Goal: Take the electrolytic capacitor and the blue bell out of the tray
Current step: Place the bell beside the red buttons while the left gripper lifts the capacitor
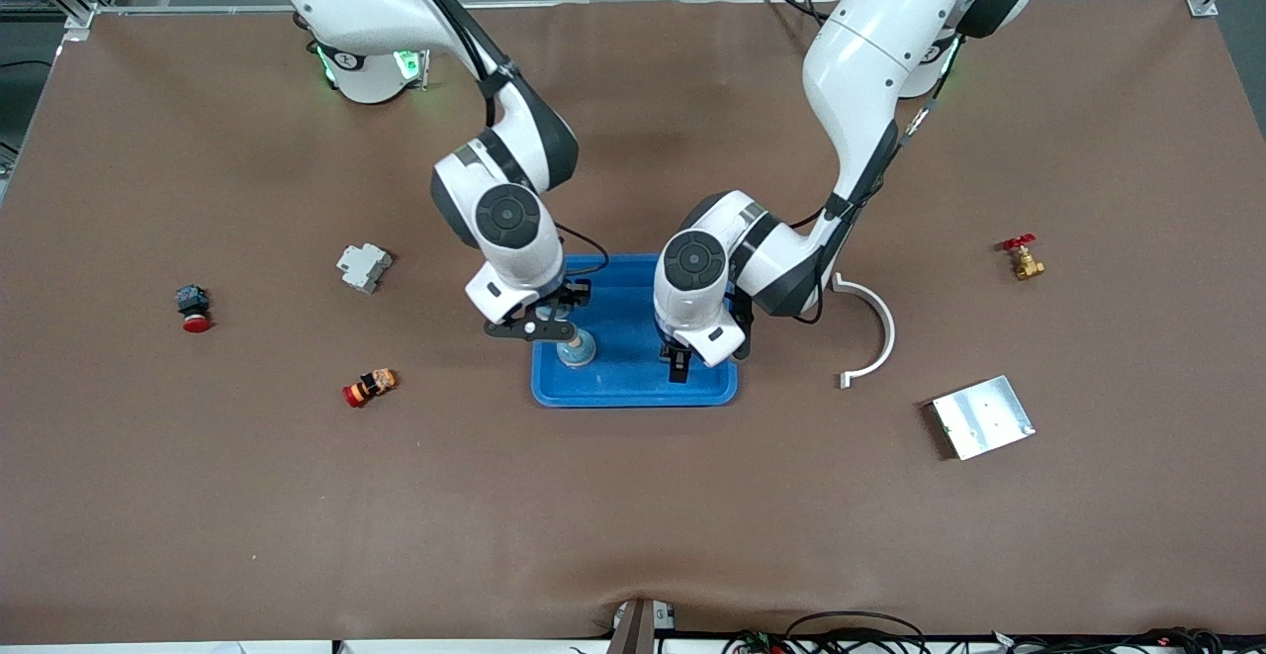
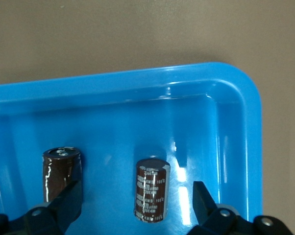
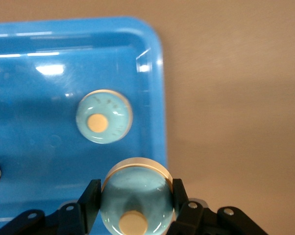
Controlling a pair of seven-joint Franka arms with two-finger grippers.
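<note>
Over the blue tray [image 1: 633, 392], right hand [image 3: 135, 208] clamped on the bell [image 3: 136, 203], left hand [image 2: 137, 208] wide open around the capacitor [image 2: 151, 190], its print unreadable.

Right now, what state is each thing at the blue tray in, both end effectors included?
Left end effector: open over the blue plastic tray, gripping nothing.
Right end effector: shut on a teal dome bell over the tray.
Brown cylindrical capacitor between the open jaws: lying on its side in the tray, ungripped.
Second brown capacitor: lying on its side beside it.
Second teal bell: resting in the tray, button up.
</note>
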